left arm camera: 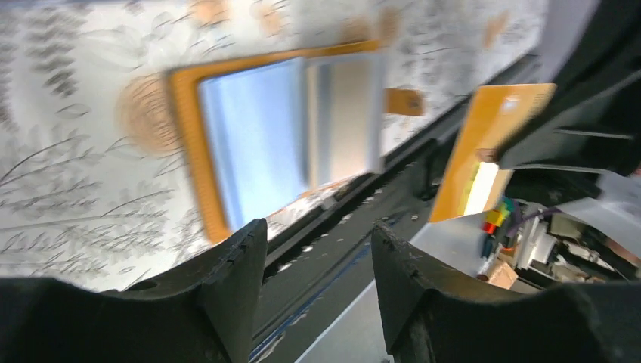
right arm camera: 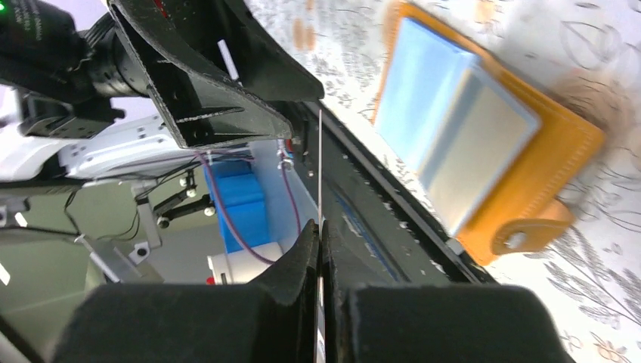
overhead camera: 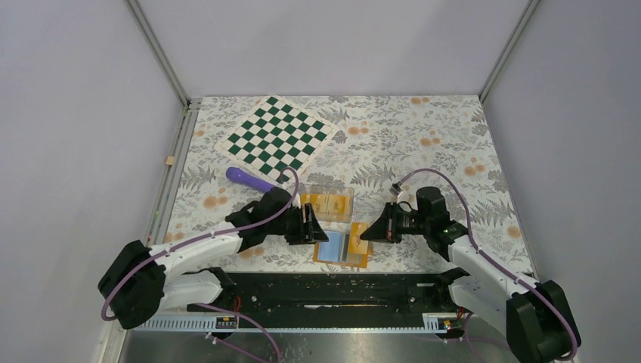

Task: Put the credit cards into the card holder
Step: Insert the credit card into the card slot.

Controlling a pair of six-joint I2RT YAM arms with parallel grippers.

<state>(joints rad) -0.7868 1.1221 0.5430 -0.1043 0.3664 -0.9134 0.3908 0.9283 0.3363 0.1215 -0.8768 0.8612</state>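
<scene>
The orange card holder point(overhead camera: 342, 249) lies open near the table's front edge, its light-blue and grey inside facing up. It also shows in the left wrist view point(left arm camera: 280, 136) and the right wrist view point(right arm camera: 484, 144). My right gripper point(overhead camera: 370, 231) is shut on an orange credit card point(left arm camera: 491, 128), which the right wrist view shows edge-on point(right arm camera: 320, 151), and the top view shows over the right half of the holder. My left gripper point(overhead camera: 317, 225) hangs open and empty just left of the holder, its jaws point(left arm camera: 317, 231) apart with nothing between them.
A clear tray point(overhead camera: 326, 203) with orange cards in it stands just behind the holder. A purple object point(overhead camera: 249, 178) and a green-and-white chessboard point(overhead camera: 276, 134) lie further back on the left. A black rail point(overhead camera: 332, 291) runs along the near edge.
</scene>
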